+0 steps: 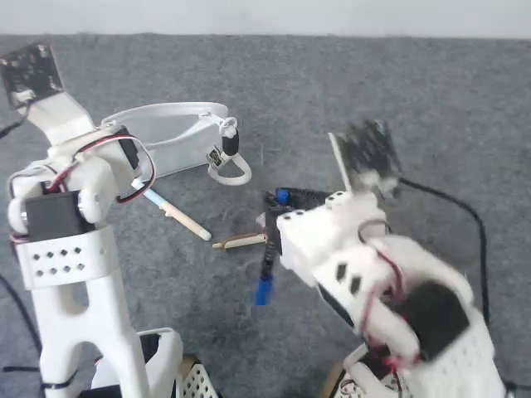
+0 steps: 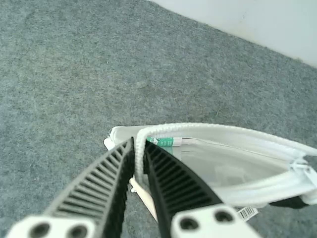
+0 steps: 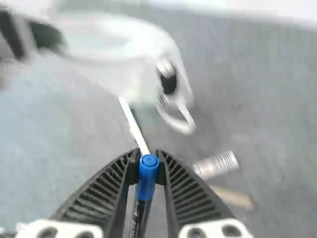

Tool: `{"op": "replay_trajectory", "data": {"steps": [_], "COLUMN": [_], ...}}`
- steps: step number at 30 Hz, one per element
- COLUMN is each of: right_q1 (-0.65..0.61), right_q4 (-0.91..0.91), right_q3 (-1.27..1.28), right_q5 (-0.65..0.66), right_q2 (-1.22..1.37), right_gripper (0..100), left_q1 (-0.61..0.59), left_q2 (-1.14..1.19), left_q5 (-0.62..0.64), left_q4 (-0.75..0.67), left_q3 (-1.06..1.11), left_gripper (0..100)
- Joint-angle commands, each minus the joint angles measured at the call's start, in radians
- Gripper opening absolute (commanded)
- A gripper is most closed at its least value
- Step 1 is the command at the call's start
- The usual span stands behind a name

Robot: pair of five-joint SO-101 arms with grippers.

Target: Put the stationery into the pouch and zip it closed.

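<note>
The pouch (image 1: 178,137) is held open above the grey worktop (image 1: 431,108), toward the far left, its mouth gaping upward. The left tool (image 2: 138,144) is pinched down on the pouch's end – its jaws stand almost together, with a strip of the white edge caught between them. Through the clear wall, in the left wrist view, something with a green label (image 2: 161,142) sits inside, near the gripped end. At the pouch's other end is a white ring pull (image 1: 231,172).

The right tool (image 3: 147,158) is closed on a blue marker (image 3: 147,171), the marker's blue tip poking out between the jaws. From above, the marker (image 1: 264,282) hangs near the middle of the worktop, well apart from the pouch – its lower blue end points toward the arms' bases.

Three more pieces lie loose between the arms: a white pen (image 1: 178,214), angled just beside the pouch's near edge, a short wooden stick (image 1: 241,241) near the marker, and a small white piece with a barcode.
</note>
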Motion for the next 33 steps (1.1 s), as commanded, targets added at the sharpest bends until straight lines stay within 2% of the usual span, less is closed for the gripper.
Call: {"op": "replay_trajectory", "data": {"steps": [1,7,18,23,29,33], "right_q1": [-0.018,-0.018,-0.015,-0.013,-0.013,-0.013], "right_q4": [-0.246,-0.587,-1.224,-1.376,-1.577,-1.667], "right_q3": [0.130,0.321,0.480,0.480,0.480,0.480], "right_q5": [0.015,0.114,0.121,0.127,0.285,0.321], "right_q2": [-0.174,-0.288,-0.263,-0.143,0.031,0.133], "right_gripper": [0.6,0.6,0.6,0.6,0.6,0.6], "left_q1": [0.005,0.005,0.005,0.005,0.005,0.003], "left_q2": [-0.006,-0.006,-0.006,-0.006,-0.006,-0.006], "left_q5": [0.009,0.009,0.009,0.009,0.009,0.009], "left_q4": [-0.028,-0.028,-0.026,-0.026,-0.026,-0.026], "left_q3": [0.002,0.002,0.004,0.004,0.004,0.004], "left_gripper": [1,1,1,1,1,1]}}
